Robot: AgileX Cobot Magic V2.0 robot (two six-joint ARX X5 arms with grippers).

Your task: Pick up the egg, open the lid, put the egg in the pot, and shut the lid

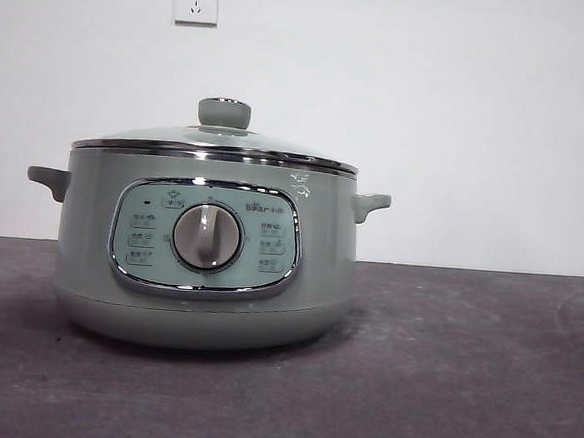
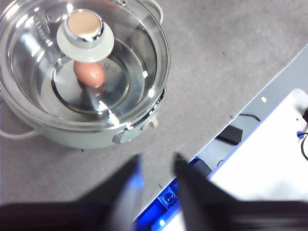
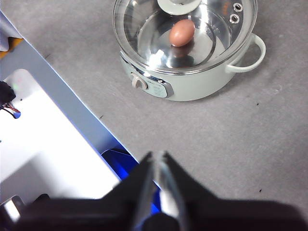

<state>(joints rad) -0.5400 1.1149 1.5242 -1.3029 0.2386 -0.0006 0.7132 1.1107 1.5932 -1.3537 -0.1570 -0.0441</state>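
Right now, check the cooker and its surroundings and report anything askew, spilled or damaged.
Nothing stands out. The glass lid sits level and centred on the sage-green pot, and the brown egg lies whole inside on the pot's floor. No spill shows on the grey table. The left gripper and right gripper hang well clear of the pot.

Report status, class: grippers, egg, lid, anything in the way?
Left gripper open, right gripper shut, both empty, clear of the pot. Egg inside pot. Lid on. Nothing in the way.
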